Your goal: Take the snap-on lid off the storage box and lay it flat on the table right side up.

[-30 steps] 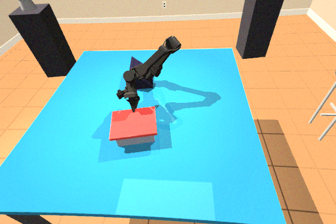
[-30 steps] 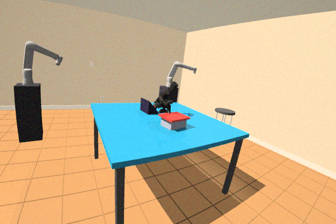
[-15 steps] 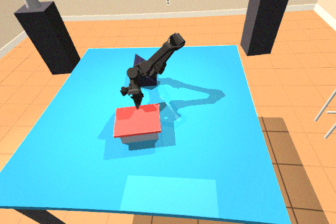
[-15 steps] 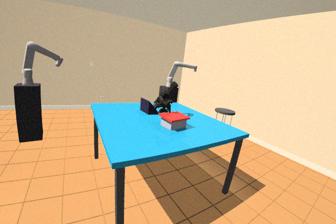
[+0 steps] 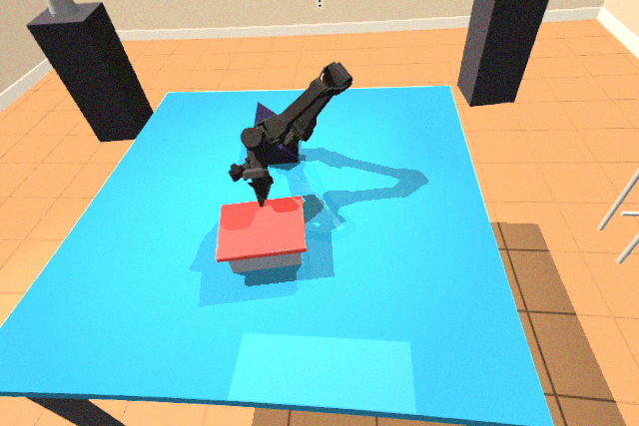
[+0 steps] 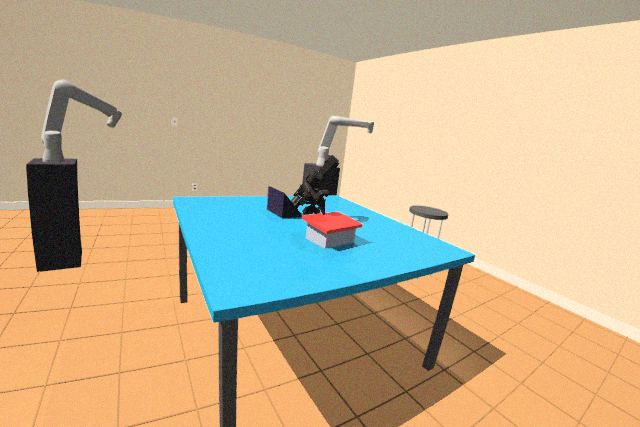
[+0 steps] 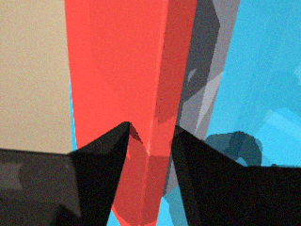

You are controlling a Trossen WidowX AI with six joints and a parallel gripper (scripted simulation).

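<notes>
The red lid [image 5: 263, 235] [image 6: 331, 221] [image 7: 115, 56] lies over the top of the grey storage box [image 5: 266, 262] [image 6: 330, 237] [image 7: 229, 28], overhanging its walls. The box stands on the blue table. My gripper [image 5: 262, 204] [image 6: 323, 213] [image 7: 151, 128] is shut on the lid's edge on the arm's side, with one finger over the lid's top and the other on its outer side in the wrist view. Whether there is a gap between lid and box at that edge is hard to tell.
A dark wedge-shaped block [image 5: 284, 156] [image 6: 280, 202] stands on the blue table [image 5: 386, 281] [image 6: 258, 267] behind the box, close to my arm. Two grey arms on dark pedestals [image 5: 93, 71] [image 5: 505, 34] and a stool [image 6: 428, 212] stand away from the table.
</notes>
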